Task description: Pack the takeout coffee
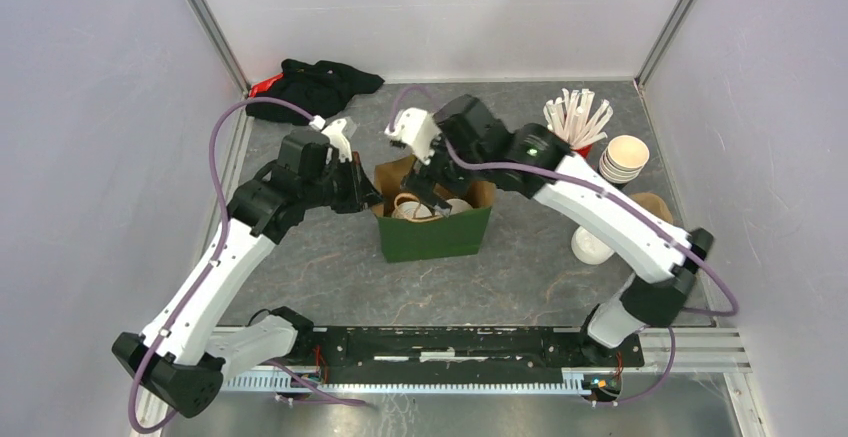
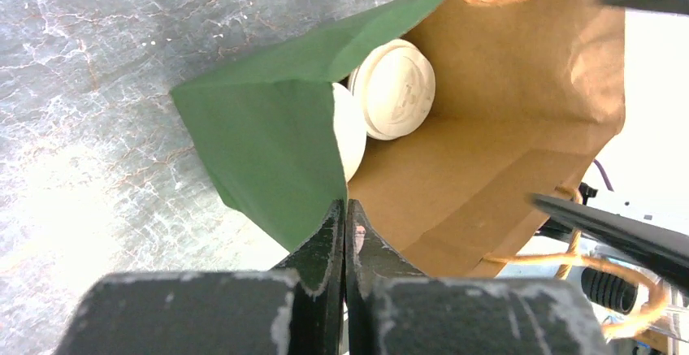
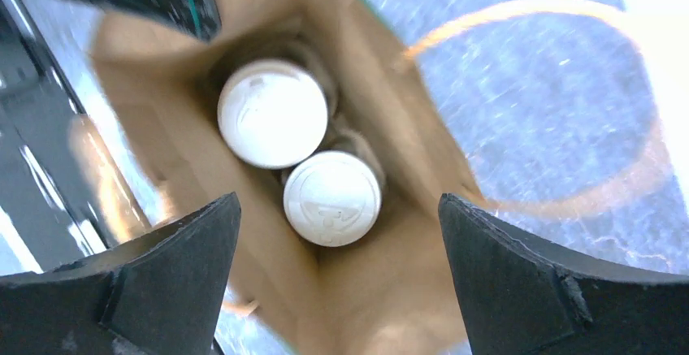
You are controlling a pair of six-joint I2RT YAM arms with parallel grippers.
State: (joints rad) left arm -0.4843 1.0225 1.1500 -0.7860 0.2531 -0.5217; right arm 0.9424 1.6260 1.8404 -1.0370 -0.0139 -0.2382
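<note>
A green paper bag (image 1: 432, 234) with a brown inside stands open mid-table. Two takeout coffee cups sit side by side in it, showing only their round white lids (image 3: 272, 113) (image 3: 331, 198); the cup walls are mostly hidden. The top view shows the lids as white rounds (image 1: 410, 209) (image 1: 457, 206). My left gripper (image 2: 345, 209) is shut on the bag's left rim (image 2: 268, 144), pinching the paper and holding the mouth open; one lid (image 2: 394, 91) shows past it. My right gripper (image 3: 339, 201) hangs open just above the bag's mouth, holding nothing, over the cups (image 1: 432, 193).
A stack of lidless cream cups (image 1: 624, 158) and a red holder of white sticks (image 1: 577, 117) stand at the back right. A white object stands by the right arm. A black cloth (image 1: 315, 85) lies at the back left. Grey walls enclose the table.
</note>
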